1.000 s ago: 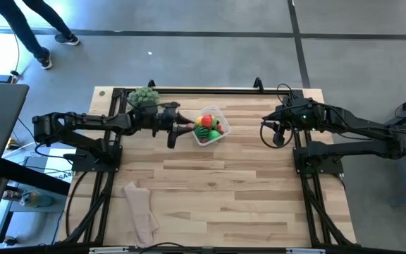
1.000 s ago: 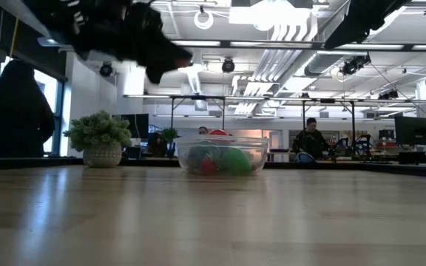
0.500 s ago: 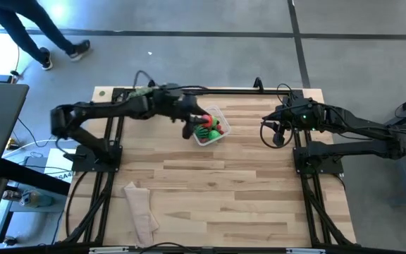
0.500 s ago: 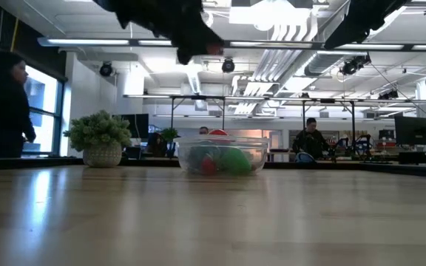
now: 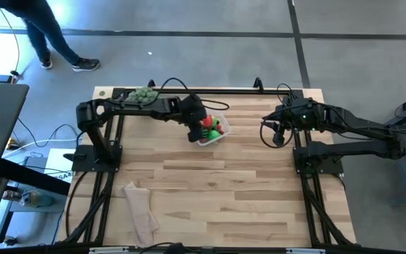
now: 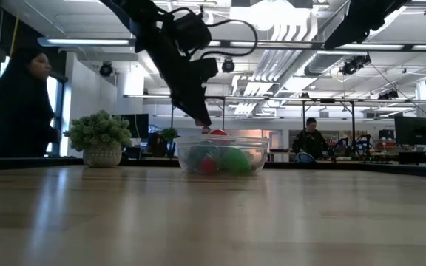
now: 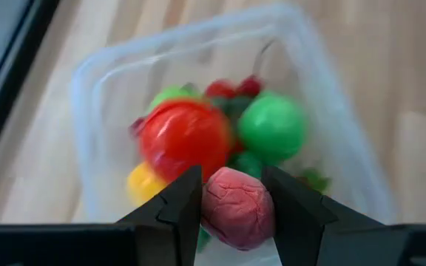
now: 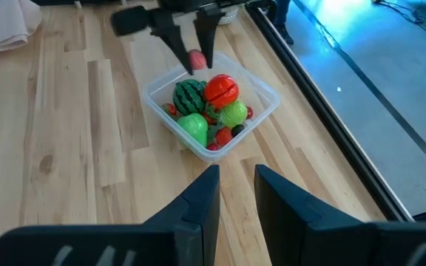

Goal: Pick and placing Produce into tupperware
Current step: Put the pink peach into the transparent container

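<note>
- We see the left gripper (image 7: 231, 214) closed on a pink toy fruit (image 7: 237, 208), hanging just above the tupperware's (image 5: 219, 118) near-left rim.
- The tupperware sits toward the far middle of the bench (image 5: 210, 190), already heaped with Produce (image 8: 209, 107): watermelon ball, red and green pieces.
- Risk, as we judge it: released here, the fruit may strike the heap or rim and roll out onto the bench.
- The right gripper (image 8: 231, 196) waits at the right, jaws slightly apart, apparently holding nothing.
</note>
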Tool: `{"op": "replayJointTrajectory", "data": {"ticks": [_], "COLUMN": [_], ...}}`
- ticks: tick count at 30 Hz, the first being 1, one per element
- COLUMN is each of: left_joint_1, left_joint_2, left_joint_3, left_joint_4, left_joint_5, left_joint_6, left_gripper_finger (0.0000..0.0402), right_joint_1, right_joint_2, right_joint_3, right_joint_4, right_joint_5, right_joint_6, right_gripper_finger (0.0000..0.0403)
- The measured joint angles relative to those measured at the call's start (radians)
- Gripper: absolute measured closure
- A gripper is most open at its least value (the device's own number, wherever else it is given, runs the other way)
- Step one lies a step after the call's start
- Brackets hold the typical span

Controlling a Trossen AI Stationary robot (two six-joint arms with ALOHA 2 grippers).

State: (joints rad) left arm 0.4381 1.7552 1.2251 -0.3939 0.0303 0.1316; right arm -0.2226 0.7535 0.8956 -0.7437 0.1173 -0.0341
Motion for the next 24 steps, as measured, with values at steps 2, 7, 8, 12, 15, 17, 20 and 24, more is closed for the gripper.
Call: {"op": "replayJointTrajectory", "data": {"ticks": [2, 7, 8, 12, 15, 17, 20, 24], "left_joint_1": [0.0, 0.014, 0.017, 0.04, 0.048, 0.054, 0.053, 0.059], "left_joint_2": [0.01, 0.012, 0.014, 0.017, 0.037, 0.043, 0.055, 0.081], "left_joint_3": [0.0, 0.0, 0.0, 0.0, 0.001, -0.002, 0.001, -0.001], "left_joint_4": [-0.011, -0.014, -0.02, -0.045, -0.045, -0.057, -0.043, -0.036], "left_joint_5": [-0.056, -0.101, -0.106, -0.129, -0.122, -0.121, -0.107, -0.113], "left_joint_6": [0.0, 0.003, -0.002, -0.007, -0.009, -0.007, -0.007, -0.005], "left_gripper_finger": [0.0275, 0.0275, 0.0275, 0.0275, 0.0275, 0.0275, 0.0275, 0.0275], "right_joint_1": [0.0, 0.0, 0.0, 0.0, 0.0, 0.0, 0.0, 0.0], "right_joint_2": [0.0, 0.0, 0.0, 0.0, 0.0, 0.0, 0.0, 0.0], "right_joint_3": [0.0, 0.0, 0.0, 0.0, 0.0, 0.0, 0.0, 0.0], "right_joint_4": [0.0, 0.0, 0.0, 0.0, 0.0, 0.0, 0.0, 0.0], "right_joint_5": [0.0, 0.0, 0.0, 0.0, 0.0, 0.0, 0.0, 0.0], "right_joint_6": [0.0, 0.0, 0.0, 0.0, 0.0, 0.0, 0.0, 0.0], "right_gripper_finger": [0.0327, 0.0327, 0.0327, 0.0327, 0.0327, 0.0327, 0.0327, 0.0327]}}
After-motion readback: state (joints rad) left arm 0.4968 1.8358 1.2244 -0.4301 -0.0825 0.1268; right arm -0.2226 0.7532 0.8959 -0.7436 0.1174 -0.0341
